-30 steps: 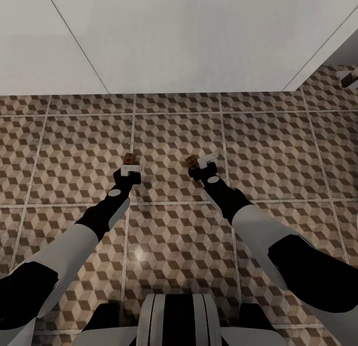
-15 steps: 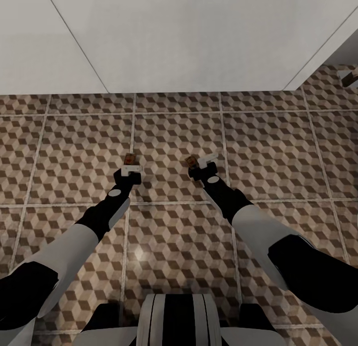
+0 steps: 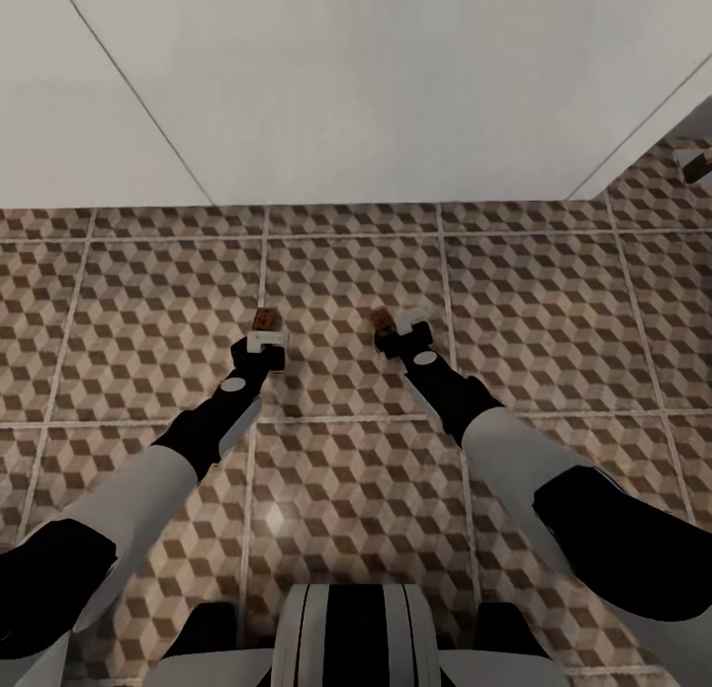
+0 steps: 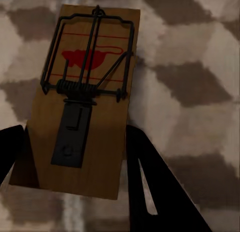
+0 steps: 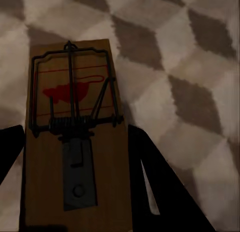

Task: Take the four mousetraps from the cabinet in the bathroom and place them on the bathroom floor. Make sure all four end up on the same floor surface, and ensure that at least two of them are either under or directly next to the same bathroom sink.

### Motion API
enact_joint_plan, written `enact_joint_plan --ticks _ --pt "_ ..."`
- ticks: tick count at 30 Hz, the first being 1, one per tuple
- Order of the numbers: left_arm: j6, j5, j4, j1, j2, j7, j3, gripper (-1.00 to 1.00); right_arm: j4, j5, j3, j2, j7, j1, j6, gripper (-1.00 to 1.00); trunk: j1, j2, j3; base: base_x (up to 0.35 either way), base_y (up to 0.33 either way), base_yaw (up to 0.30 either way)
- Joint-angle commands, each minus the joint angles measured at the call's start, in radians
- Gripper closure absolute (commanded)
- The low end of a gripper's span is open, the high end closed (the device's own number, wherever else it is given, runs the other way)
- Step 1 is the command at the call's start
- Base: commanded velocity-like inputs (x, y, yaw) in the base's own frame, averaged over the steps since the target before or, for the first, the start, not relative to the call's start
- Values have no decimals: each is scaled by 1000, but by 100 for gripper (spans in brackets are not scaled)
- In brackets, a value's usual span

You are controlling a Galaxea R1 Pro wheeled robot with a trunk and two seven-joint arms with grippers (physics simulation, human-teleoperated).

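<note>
Each tool, left (image 3: pixel 259 343) and right (image 3: pixel 403 333), is pinching 1 light, stiff mousetrap (image 4: pixel 82 99) (image 5: pixel 72 132) by its board edges (clear of the sprung wire), mid-frame above the bathroom floor (image 3: pixel 554 301).

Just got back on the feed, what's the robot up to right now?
Both arms reach forward and down over the tiled bathroom floor, near the foot of a white wall. The left tool is shut on one mousetrap, and the right tool is shut on a second mousetrap. Each trap sits between its tool's fingers, low over the tiles. Neither is released yet.
</note>
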Motion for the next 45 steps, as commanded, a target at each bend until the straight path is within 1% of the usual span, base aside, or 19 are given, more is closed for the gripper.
enact_joint_plan --ticks 1,9,20,33,45 --pt "0 6 -1 -1 1 9 -8 100 0 -9 8 -1 -7 0 5 100 0 0 -1 315 0 0" --pt "0 6 0 -1 2 9 -9 100 3 -8 9 -1 -7 0 3 100 0 0 -1 279 46 0" --pt "0 6 2 -1 2 9 -9 100 3 -8 9 -1 -7 0 3 100 0 0 -1 35 16 0" --pt "0 6 4 -1 2 9 -9 100 3 -9 9 -2 -7 0 3 100 0 0 -1 201 123 0" --pt "0 7 6 -1 2 9 -9 100 3 -9 9 -3 -7 0 2 100 0 0 -1 72 3 0"
